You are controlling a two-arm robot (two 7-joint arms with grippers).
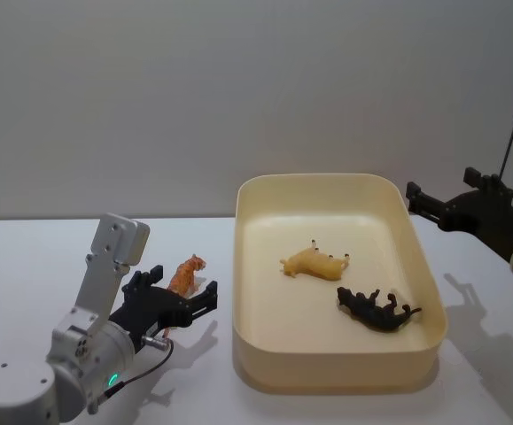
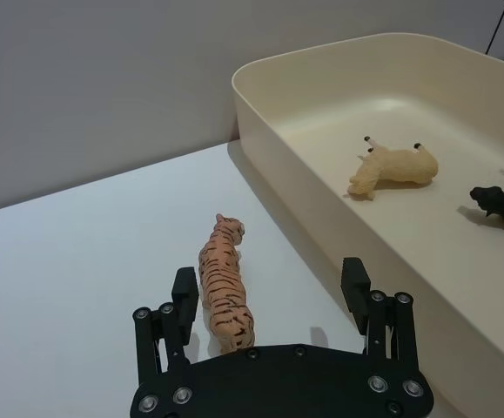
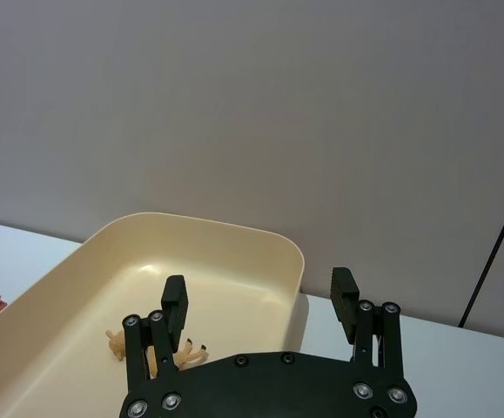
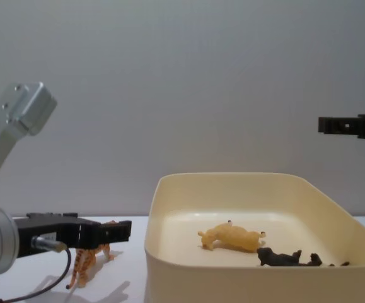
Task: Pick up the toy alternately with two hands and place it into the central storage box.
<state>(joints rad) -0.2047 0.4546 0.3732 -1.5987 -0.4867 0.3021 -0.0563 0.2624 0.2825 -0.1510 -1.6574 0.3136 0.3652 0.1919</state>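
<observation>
Between the spread fingers of the left gripper (image 2: 269, 292) stands the tiger toy (image 2: 224, 291), upright on the white table (image 1: 26, 257), closer to the finger farther from the central storage box (image 1: 420, 252) than to the one beside it; the jaws are apart and neither pad touches the toy in the wrist view. Just beyond the box-side finger rises the cream wall of the box. Inside it two toys already lie on their sides: a pale yellow animal (image 1: 316, 264) with legs in the air and a black animal (image 1: 378, 309) near the wall farthest from this gripper. The right gripper (image 3: 260, 300) hangs raised past the far side of the box, jaws apart and holding nothing. By my reading, two toys are delivered and the tiger is what is left: it must be gripped, lifted and set into the box
</observation>
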